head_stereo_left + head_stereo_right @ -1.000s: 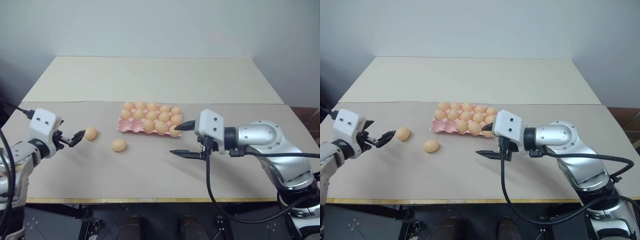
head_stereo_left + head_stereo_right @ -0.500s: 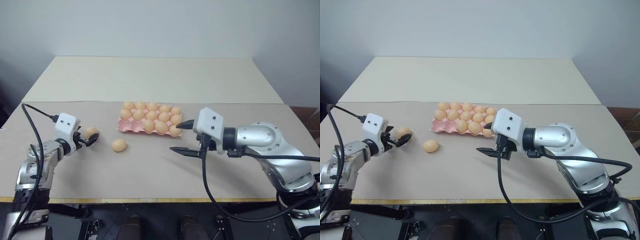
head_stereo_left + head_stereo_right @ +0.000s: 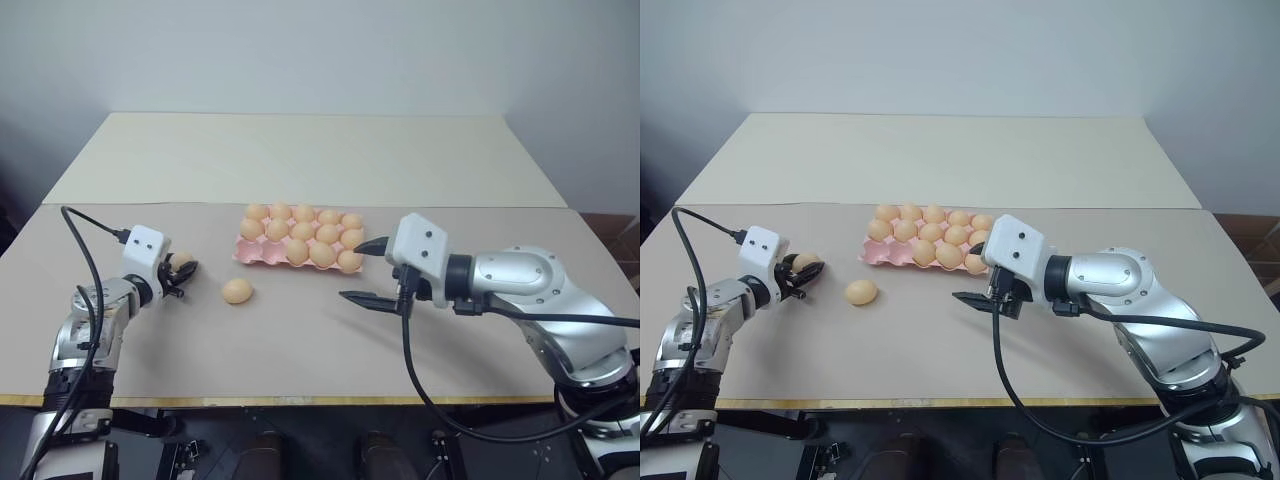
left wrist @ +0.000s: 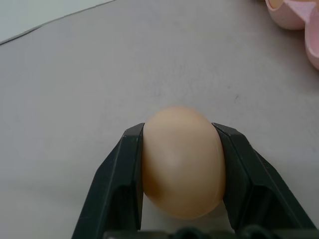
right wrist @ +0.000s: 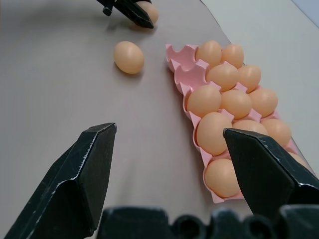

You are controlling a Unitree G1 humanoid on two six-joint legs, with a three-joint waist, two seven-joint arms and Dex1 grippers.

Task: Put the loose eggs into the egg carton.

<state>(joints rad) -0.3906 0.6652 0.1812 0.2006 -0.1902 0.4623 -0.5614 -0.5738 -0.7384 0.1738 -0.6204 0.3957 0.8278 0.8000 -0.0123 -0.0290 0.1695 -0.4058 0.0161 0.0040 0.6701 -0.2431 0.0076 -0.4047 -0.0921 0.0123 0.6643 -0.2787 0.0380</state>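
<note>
Black fingers of the left gripper [image 4: 182, 164] press against both sides of a smooth, light orange-tan loose egg [image 4: 182, 160], which sits fully between them on the beige table covering [image 3: 300, 340]; the jaws are closed onto its shell. A second loose egg of the same oval shape and colour [image 3: 237, 291] lies on the covering just beyond that gripper, towards the robot's right, apart from it and untouched. Past this second egg, further to the right and slightly farther from the robot, rests the flat pink moulded egg carton [image 3: 243, 252], its cups nearly all filled with matching eggs; two cups at the end nearest the left gripper look vacant in the right wrist view. The right gripper [image 3: 366, 272] hovers above the table just in front of the carton's right end, its two black fingers spread wide with nothing between them, pointing towards the loose egg on the covering.
</note>
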